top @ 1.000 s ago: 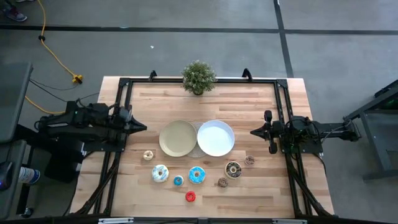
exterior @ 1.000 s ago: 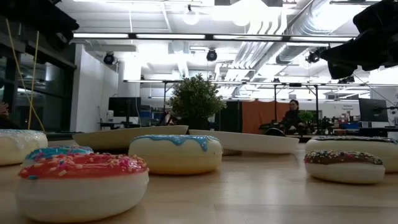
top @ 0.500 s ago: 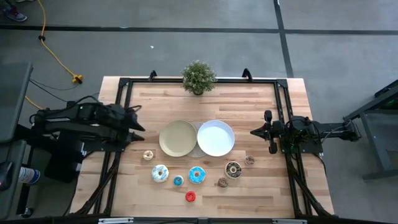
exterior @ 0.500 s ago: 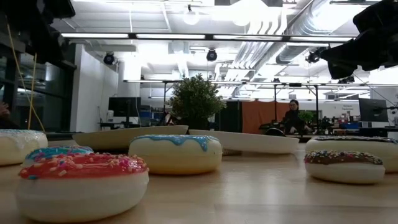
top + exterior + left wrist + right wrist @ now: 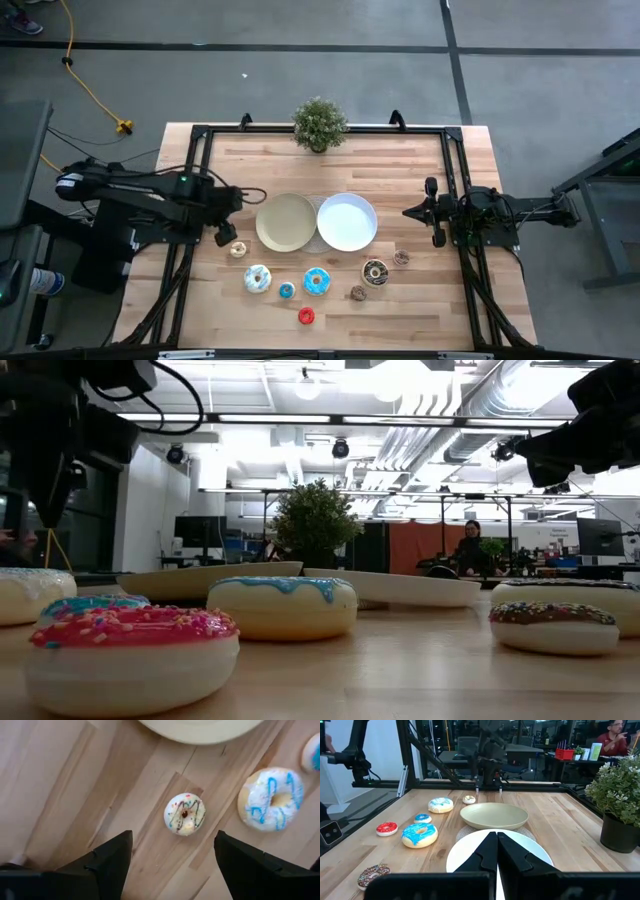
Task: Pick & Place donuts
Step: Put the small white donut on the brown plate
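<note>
Several toy donuts lie flat on the wooden table near its front edge. They include a small white sprinkled donut (image 5: 238, 249), a large white donut with blue drizzle (image 5: 257, 278), a blue-iced donut (image 5: 317, 281), a small red donut (image 5: 306, 316) and a dark brown donut (image 5: 376, 271). My left gripper (image 5: 226, 237) points down, open, well above the small white donut (image 5: 185, 814). Both fingers are still higher than the donut and neither touches it. My right gripper (image 5: 408, 212) is shut and empty at the right, beside the white plate (image 5: 347, 221).
A beige plate (image 5: 286, 222) and the white plate sit side by side at mid-table, on a round mat. A potted plant (image 5: 319, 124) stands at the far edge. A black frame (image 5: 200, 135) runs along the table's sides. People show in the room beyond (image 5: 615, 732).
My left arm has swung from the table's left edge toward the middle and the near side. It has tipped its gripper down, and the gripper now hangs over the small white sprinkled donut. The donuts, the plates and my right arm have kept still.
</note>
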You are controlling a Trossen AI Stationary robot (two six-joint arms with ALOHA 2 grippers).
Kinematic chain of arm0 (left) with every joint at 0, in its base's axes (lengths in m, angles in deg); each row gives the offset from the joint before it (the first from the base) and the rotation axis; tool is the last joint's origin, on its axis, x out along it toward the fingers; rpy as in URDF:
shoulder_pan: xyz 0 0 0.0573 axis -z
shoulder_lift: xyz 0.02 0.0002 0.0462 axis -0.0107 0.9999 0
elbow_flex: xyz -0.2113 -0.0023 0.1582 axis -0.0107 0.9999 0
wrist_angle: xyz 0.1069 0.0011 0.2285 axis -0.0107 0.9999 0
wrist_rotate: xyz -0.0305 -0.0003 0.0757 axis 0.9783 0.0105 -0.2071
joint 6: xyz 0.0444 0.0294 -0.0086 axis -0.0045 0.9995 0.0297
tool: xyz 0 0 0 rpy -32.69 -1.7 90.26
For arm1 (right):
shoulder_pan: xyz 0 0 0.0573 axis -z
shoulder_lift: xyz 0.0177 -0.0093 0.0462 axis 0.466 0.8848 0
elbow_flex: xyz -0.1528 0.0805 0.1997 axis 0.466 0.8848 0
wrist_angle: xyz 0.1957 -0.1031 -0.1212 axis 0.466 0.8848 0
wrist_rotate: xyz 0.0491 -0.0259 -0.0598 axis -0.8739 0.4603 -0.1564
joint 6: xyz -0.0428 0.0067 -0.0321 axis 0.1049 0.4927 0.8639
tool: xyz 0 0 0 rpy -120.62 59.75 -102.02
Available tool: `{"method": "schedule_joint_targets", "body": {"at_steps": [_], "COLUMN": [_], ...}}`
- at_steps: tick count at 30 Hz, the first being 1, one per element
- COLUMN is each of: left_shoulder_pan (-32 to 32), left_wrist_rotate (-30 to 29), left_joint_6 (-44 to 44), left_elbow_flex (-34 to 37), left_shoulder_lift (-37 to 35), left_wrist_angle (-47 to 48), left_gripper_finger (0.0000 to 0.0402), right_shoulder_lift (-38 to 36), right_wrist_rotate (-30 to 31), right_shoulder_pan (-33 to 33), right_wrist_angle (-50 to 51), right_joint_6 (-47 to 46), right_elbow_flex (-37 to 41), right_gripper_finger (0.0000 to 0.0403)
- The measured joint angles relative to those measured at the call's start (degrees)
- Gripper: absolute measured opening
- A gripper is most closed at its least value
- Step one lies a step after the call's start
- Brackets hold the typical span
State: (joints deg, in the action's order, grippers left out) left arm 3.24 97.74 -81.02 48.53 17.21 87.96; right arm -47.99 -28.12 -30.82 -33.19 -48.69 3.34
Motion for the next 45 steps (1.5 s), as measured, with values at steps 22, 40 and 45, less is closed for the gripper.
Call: {"method": "schedule_joint_targets", "body": {"at_steps": [22,40,45], "left_shoulder_pan": [19.1,19.6,19.6], "left_wrist_rotate": [-9.8,-13.1,-11.7], "left_joint_6": [-0.2,7.0,6.8], "left_elbow_flex": [-7.1,-6.6,-4.9], "left_shoulder_lift": [23.0,28.3,28.4], "left_wrist_angle": [-4.8,-7.7,-9.1], "left_gripper_finger": [0.0272,0.0338,0.0357], "right_shoulder_lift": [0.0,0.0,0.0], "right_wrist_rotate": [0.0,0.0,0.0], "right_shoulder_pan": [0.0,0.0,0.0], "right_wrist_angle": [0.0,0.0,0.1], "right_joint_6": [0.0,0.0,0.0], "right_elbow_flex": [0.0,0.0,0.0], "right_gripper_finger": [0.0001,0.0000,0.0000]}}
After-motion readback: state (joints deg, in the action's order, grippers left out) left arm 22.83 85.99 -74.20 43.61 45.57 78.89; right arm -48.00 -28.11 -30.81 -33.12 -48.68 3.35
